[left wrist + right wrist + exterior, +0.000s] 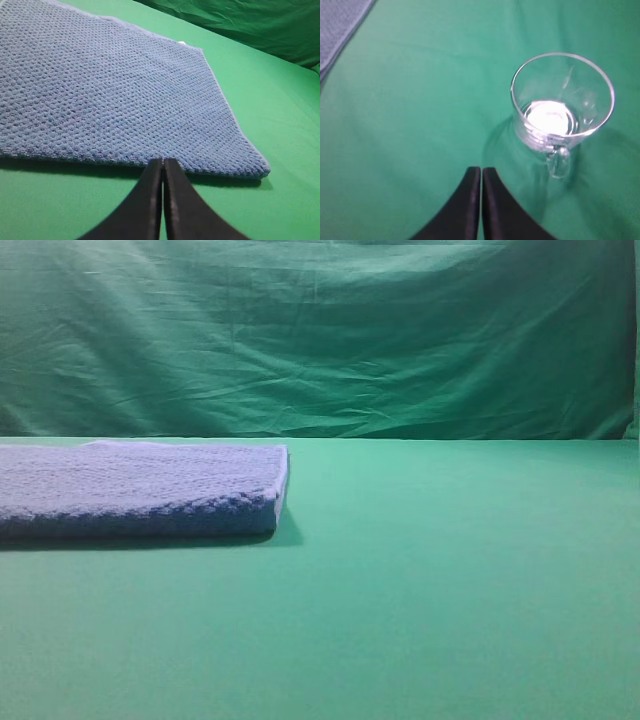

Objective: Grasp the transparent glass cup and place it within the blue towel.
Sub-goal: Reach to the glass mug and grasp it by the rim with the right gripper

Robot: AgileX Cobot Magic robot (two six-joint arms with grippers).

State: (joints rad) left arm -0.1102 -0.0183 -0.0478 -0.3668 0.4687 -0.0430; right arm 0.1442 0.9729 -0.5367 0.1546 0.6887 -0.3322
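Observation:
The blue towel (130, 490) lies flat on the green table at the left; it fills the left wrist view (110, 90), and a corner shows at the top left of the right wrist view (337, 25). The transparent glass cup (562, 107) stands upright on the green cloth with its handle toward the camera; it shows only in the right wrist view. My right gripper (481, 172) is shut and empty, to the left of the cup and apart from it. My left gripper (163, 162) is shut and empty, just short of the towel's near edge. Neither gripper shows in the exterior view.
A wrinkled green backdrop (320, 335) hangs behind the green table (430, 580). The towel's right edge (282, 485) ends near the middle of the table.

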